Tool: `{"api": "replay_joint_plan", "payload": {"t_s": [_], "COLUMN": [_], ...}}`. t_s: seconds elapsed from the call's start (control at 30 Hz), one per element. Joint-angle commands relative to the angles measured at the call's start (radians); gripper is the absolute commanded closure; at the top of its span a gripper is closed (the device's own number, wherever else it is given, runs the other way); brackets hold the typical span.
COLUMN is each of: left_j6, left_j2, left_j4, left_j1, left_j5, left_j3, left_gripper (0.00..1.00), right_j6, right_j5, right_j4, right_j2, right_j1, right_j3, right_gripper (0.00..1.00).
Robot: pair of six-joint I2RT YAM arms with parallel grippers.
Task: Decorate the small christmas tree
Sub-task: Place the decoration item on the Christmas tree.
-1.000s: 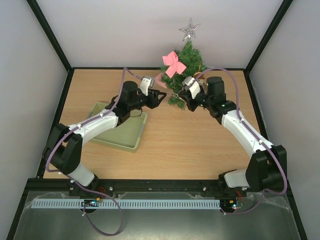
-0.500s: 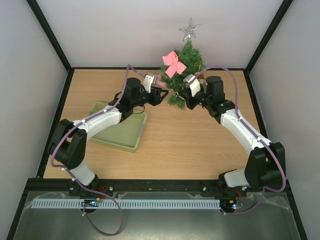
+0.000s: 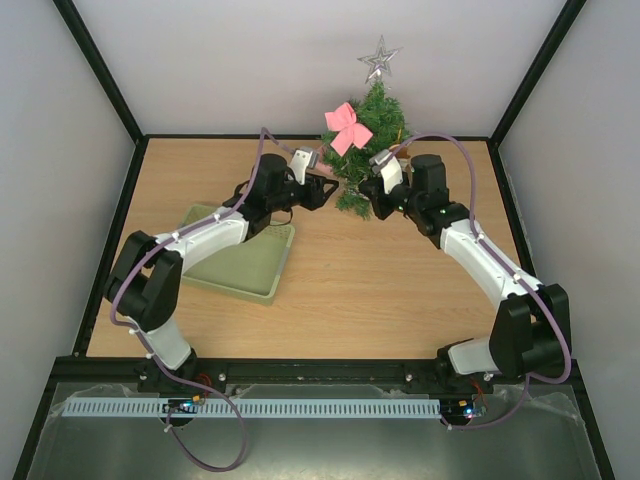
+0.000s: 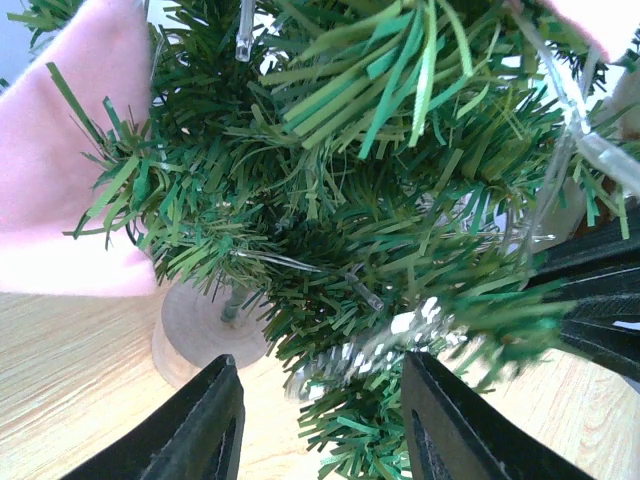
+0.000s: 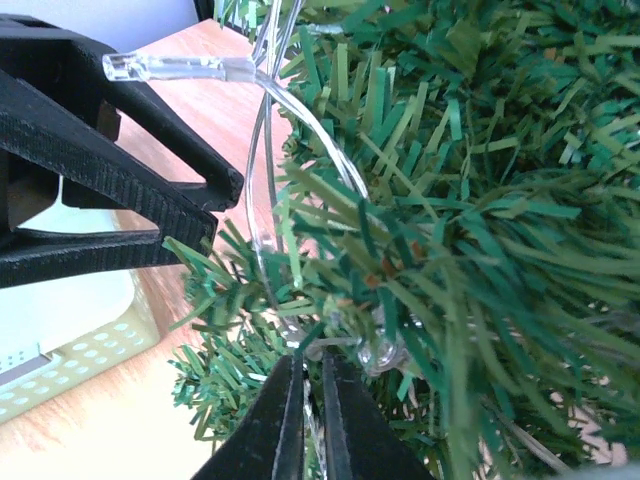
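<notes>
The small christmas tree (image 3: 372,140) stood at the far edge of the table (image 3: 380,290), right of centre, with a silver star (image 3: 380,58) on top and a pink bow (image 3: 347,127) on its upper left. The right gripper (image 5: 312,405) was nearly closed among the lower branches. A clear light string (image 5: 262,150) ran down into the narrow slot between its jaws, so it appeared to be pinching that string. The left gripper (image 4: 325,425) was spread wide at the tree's left side and held nothing; a low branch and a silvery strand (image 4: 380,345) lay just ahead of its fingers.

The step looked like tucking the lights into the foliage. To do it well, the right arm should hold the wire without tugging, since the tree sat on a small wooden foot (image 4: 200,335) and could tip. The left should close on the strand, not on needles. The pale green basket (image 3: 245,262) lay well apart to the left.
</notes>
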Motion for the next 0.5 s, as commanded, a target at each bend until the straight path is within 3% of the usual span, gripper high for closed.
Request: {"api": "replay_joint_plan", "payload": {"t_s": [0.0, 0.47], "left_j6": [0.011, 0.02], "left_j2": [0.012, 0.01], "left_j4": [0.008, 0.001], "left_j1": [0.009, 0.008], "left_j5": [-0.002, -0.007], "left_j3": [0.034, 0.034], "left_gripper": [0.55, 0.56], "right_j6": [0.034, 0.062], "right_j5": [0.019, 0.035], "right_j4": [0.046, 0.048], "right_j2": [0.0, -0.039], "right_j1": [-0.001, -0.002], "right_j3": [-0.012, -0.028], "right_gripper": [0.93, 0.85]}}
